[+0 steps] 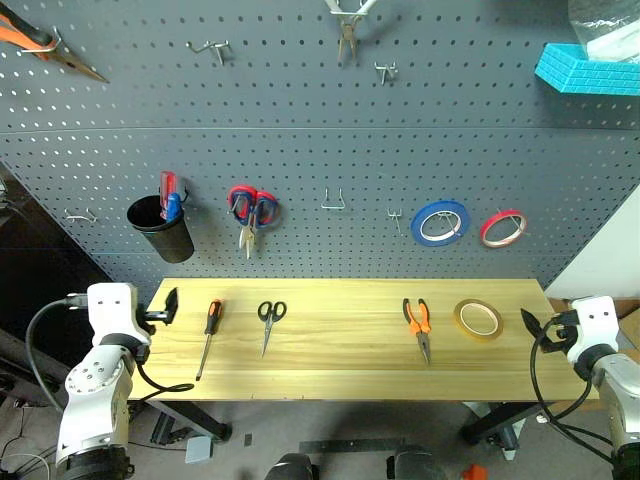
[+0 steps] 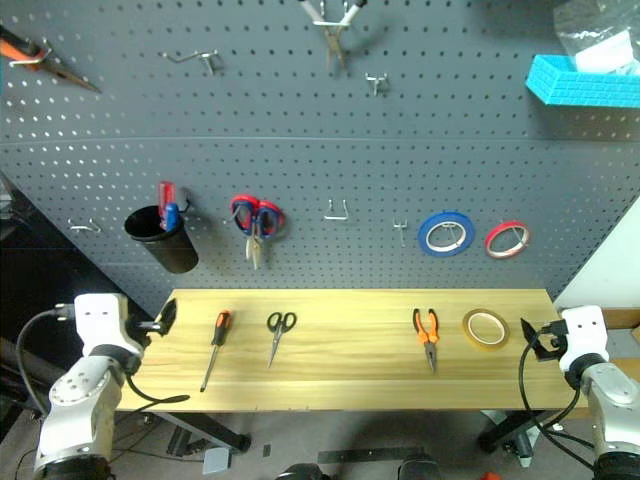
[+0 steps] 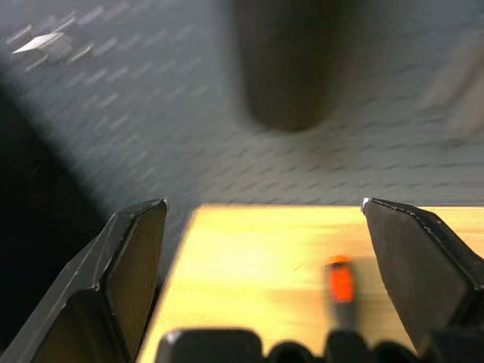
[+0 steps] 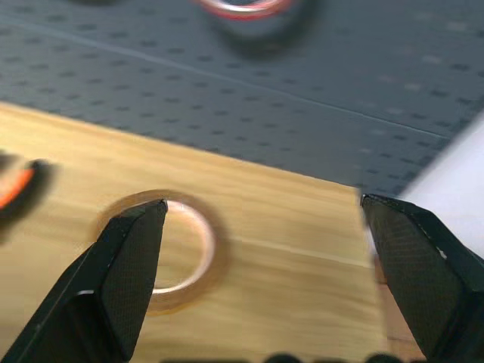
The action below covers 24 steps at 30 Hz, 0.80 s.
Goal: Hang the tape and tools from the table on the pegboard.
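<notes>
Nothing has yet been hung: the step in hand is judged to be the approach, with both arms brought to the two short ends of the tabletop (image 1: 340, 375). Nearest, the left end effector (image 1: 170, 305) is held released and empty just off the left edge, and the right end effector (image 1: 532, 326) is likewise spread wide and empty just off the right edge.

On the tabletop, four things are laid in a row, all apart from one another: the screwdriver (image 1: 208, 335) nearest the left edge, the black-handled scissors (image 1: 270, 322) next, the pliers (image 1: 418, 324) right of centre, and the yellow tape (image 1: 479, 318) closest to the right edge. The tape is judged the likeliest first pick for the right arm; a move inward over the ring and a closing across its rim would be called for, then a lift to a free hook (image 1: 334, 201) on the pegboard (image 1: 330, 130) beyond.

In the right wrist view the tape (image 4: 162, 249) is seen lying ahead between the spread fingers (image 4: 125, 265), nearer the one, an alignment not readable from the head views. In the left wrist view an orange handle (image 3: 341, 281) is glimpsed near one finger (image 3: 416, 261). From the head views the free hooks and the blue tape roll (image 1: 440, 222) and red tape roll (image 1: 503, 228) already hanging are given.
</notes>
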Available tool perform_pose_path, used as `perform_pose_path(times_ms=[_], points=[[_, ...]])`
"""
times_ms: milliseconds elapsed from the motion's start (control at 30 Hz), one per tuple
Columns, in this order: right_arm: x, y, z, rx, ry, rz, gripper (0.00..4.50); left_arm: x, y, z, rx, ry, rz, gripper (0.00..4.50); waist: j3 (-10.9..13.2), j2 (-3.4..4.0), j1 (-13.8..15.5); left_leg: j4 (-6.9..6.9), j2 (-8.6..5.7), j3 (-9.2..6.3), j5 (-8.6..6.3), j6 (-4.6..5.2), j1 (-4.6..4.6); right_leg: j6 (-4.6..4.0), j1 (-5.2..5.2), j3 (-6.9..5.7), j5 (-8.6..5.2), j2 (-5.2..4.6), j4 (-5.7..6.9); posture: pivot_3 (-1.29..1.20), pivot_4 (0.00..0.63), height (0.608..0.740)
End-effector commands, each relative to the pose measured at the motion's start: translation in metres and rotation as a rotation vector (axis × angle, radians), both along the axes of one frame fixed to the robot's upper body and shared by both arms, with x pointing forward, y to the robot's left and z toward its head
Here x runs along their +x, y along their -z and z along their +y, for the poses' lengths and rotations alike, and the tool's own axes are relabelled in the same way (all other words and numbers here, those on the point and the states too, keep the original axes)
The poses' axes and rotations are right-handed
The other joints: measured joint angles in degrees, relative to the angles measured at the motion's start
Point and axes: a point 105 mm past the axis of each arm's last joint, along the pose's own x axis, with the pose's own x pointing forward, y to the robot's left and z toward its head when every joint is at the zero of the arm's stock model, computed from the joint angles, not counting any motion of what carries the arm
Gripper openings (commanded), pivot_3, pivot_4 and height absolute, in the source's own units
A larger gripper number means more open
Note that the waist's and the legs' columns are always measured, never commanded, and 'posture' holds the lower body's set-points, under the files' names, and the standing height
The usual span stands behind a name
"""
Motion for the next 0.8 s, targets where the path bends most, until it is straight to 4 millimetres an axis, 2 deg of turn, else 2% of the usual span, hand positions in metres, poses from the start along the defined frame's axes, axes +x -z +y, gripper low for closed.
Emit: perform_pose_path(times_ms=[33,100,200,233,267,400,467,567,667,800], points=[[0.002,-0.016,0.027,0.034,-0.098,-0.003,4.25,0.008,-0.02,-0.035,0.058,0.195,-0.033,4.42,0.46,0.18,0.0,-0.01,0.0,-0.01,0.0,0.0,-0.01,0.0,0.0,-0.01,0.0,0.01,-0.01,-0.08,0.133,0.74],[-0.001,-0.016,0.038,0.04,-0.132,0.02,4.25,0.01,-0.022,-0.046,0.051,0.248,-0.018,4.42,1.23,0.26,-0.01,0.0,0.02,-0.01,0.0,0.01,0.0,0.0,0.01,-0.03,-0.01,0.01,0.01,-0.08,0.139,0.74],[-0.002,-0.022,0.059,0.037,-0.179,0.061,4.25,0.013,-0.028,-0.08,0.102,0.42,-0.016,4.42,2.79,0.33,-0.08,0.02,0.04,0.01,-0.01,0.01,-0.02,-0.01,-0.01,-0.03,-0.01,0.01,0.03,-0.12,0.191,0.74],[-0.001,-0.024,0.064,0.023,-0.188,0.067,4.25,0.012,-0.029,-0.09,0.107,0.474,-0.013,4.42,3.42,0.35,-0.23,0.02,0.04,0.0,0.0,0.02,-0.14,0.0,-0.08,-0.04,0.0,0.01,0.0,-0.12,0.191,0.74],[-0.001,-0.026,0.068,0.013,-0.192,0.069,4.25,0.011,-0.03,-0.094,0.107,0.503,-0.009,4.42,3.91,0.33,-0.34,0.06,0.04,0.0,0.0,0.02,-0.21,0.0,-0.13,-0.03,0.0,0.01,0.02,-0.13,0.207,0.74],[0.011,-0.029,0.086,-0.056,-0.259,0.074,4.25,0.0,-0.029,-0.15,0.153,0.851,0.061,4.42,6.05,0.12,-0.74,0.04,0.06,0.07,-0.01,0.03,-0.44,-0.02,-0.48,0.0,0.0,0.0,0.06,-0.16,0.254,0.74],[0.014,-0.026,0.089,-0.048,-0.264,0.121,4.25,-0.003,-0.032,-0.16,0.125,0.928,0.09,4.42,6.98,0.07,-0.98,0.04,0.06,0.15,-0.01,0.04,-0.6,-0.02,-0.67,0.05,0.01,-0.01,0.1,-0.17,0.28,0.74],[0.029,-0.026,0.084,-0.043,-0.251,0.167,4.25,-0.01,-0.04,-0.186,0.08,1.1,0.125,4.42,8.51,0.05,-1.81,0.06,0.14,0.14,-0.02,0.05,-0.89,-0.04,-0.95,0.04,0.01,0.0,0.13,-0.17,0.298,0.74],[0.04,-0.02,0.08,-0.054,-0.245,0.228,4.25,-0.009,-0.043,-0.198,0.094,1.178,0.147,4.42,9.51,-0.11,-2.26,0.17,0.13,0.16,-0.01,0.05,-1.54,-0.05,-1.63,0.07,0.03,-0.02,0.25,-0.17,0.317,0.74],[0.061,-0.008,0.071,-0.102,-0.227,0.318,4.25,-0.001,-0.047,-0.209,0.133,1.233,0.129,4.42,10.91,-0.29,-2.69,0.17,0.2,0.42,-0.01,0.05,-1.76,-0.06,-1.86,0.05,0.03,-0.01,0.29,-0.16,0.337,0.74]])
